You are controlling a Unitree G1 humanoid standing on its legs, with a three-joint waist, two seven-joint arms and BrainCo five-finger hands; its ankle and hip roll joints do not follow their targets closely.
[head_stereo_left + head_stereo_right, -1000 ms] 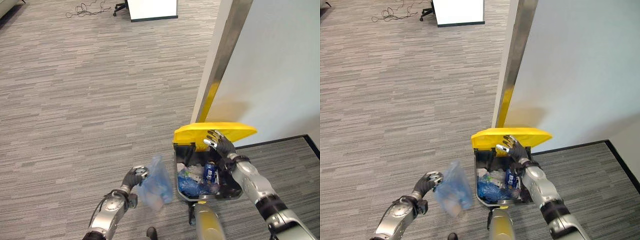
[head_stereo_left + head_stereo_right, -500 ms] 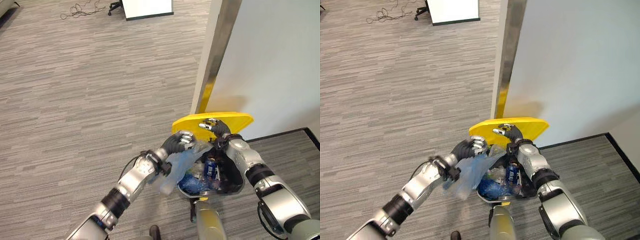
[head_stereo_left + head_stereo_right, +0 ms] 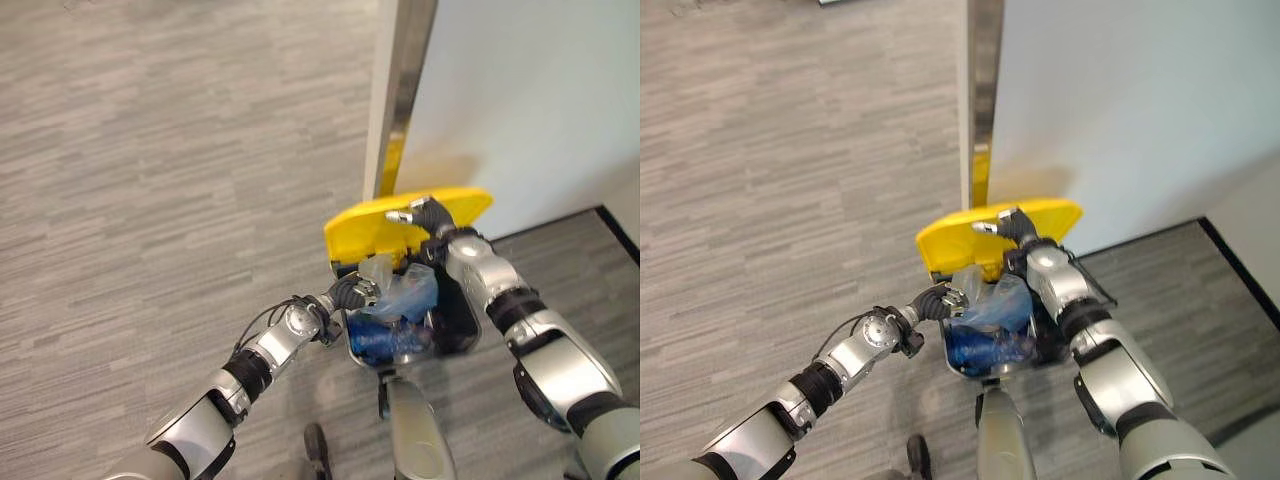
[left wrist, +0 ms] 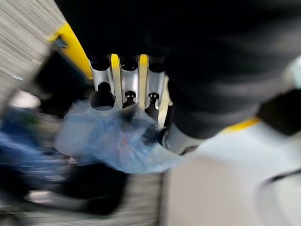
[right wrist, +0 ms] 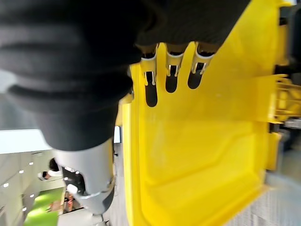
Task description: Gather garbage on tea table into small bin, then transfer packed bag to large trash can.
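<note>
Left robot hand (image 3: 352, 292) curled round the gathered top of the blue bag (image 3: 402, 297), holding it over the open mouth of the large trash can (image 3: 455, 322). Right robot hand (image 3: 428, 215) pressing straight, relaxed fingers against the raised yellow lid (image 3: 365, 228), propping it up. Bag probably light, soft and crinkly, thin enough to tear or slip; best held at the bunched neck, not the sagging body. Contents of bag hard to make out through the film; can's depth hidden beneath rubbish already inside.
</note>
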